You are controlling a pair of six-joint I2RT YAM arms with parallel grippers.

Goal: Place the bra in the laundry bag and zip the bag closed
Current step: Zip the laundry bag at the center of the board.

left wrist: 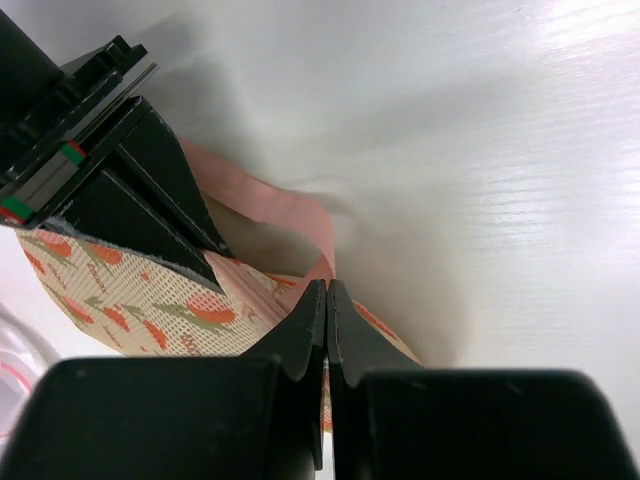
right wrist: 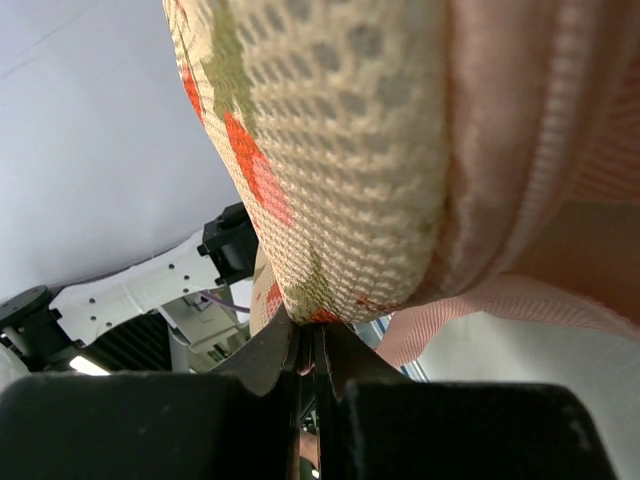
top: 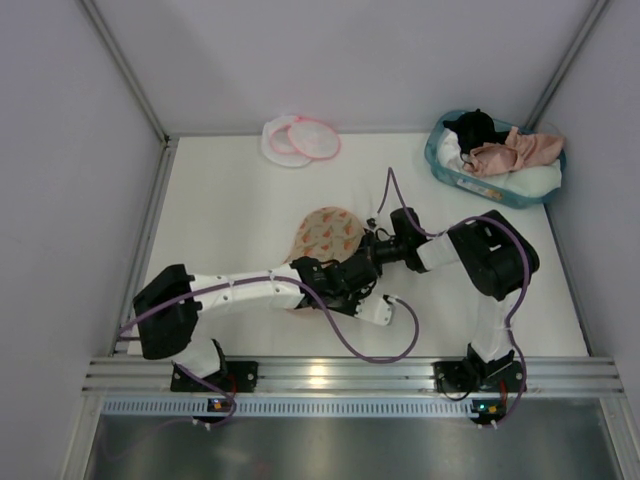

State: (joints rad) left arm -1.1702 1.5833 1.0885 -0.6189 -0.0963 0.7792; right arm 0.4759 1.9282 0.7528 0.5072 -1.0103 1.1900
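The salmon-pink cloth [top: 515, 150] lies in the teal basket at the back right, away from both grippers. The laundry bag [top: 300, 140], white mesh with a pink rim, lies open in two discs at the back middle. Both grippers meet at the table's middle on the orange-printed padded bra [top: 328, 232]. My left gripper [top: 345, 278] [left wrist: 327, 292] is shut on its pink trim [left wrist: 300, 215]. My right gripper [top: 370, 255] [right wrist: 311, 330] is shut on the edge of the printed bra [right wrist: 330, 150]. Its black fingers [left wrist: 150, 190] show in the left wrist view.
The teal basket [top: 440, 165] also holds white and black laundry. Grey walls and metal posts close the table at left, back and right. The purple cables [top: 365, 350] loop over the near part of the table.
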